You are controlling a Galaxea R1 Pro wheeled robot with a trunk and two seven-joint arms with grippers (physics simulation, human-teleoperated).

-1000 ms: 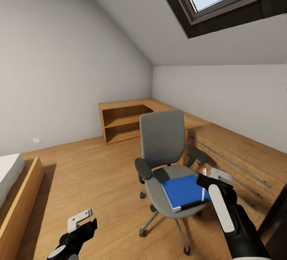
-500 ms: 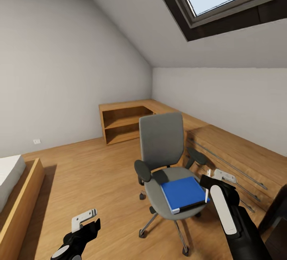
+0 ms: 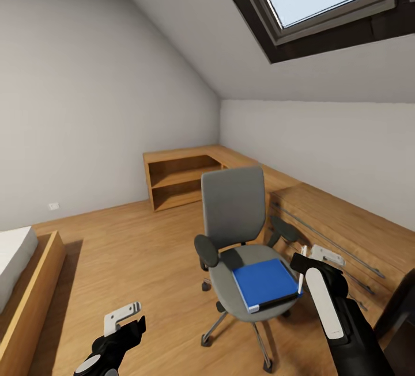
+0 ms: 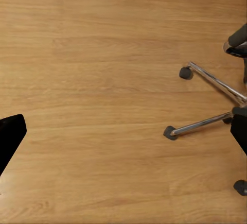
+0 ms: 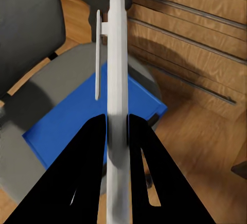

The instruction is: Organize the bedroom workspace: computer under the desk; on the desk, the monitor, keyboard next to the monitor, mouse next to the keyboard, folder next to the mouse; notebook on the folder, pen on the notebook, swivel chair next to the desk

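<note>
One white pen (image 5: 116, 74) sits tight between my right gripper (image 5: 117, 131) fingers, which are pinched narrow on it. It pokes out over one blue folder (image 3: 264, 281) lying flat on the seat of one grey swivel chair (image 3: 239, 232). My left gripper (image 3: 122, 317) hangs low over the wooden floor (image 4: 103, 80), its fingers spread wide, holding nothing.

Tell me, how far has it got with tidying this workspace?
Early days, by the look of it. The right claw is shut on the white pen. The blue folder lies on the swivel chair seat, not yet moved to a desk. The left claw hangs above the wooden floor.
</note>
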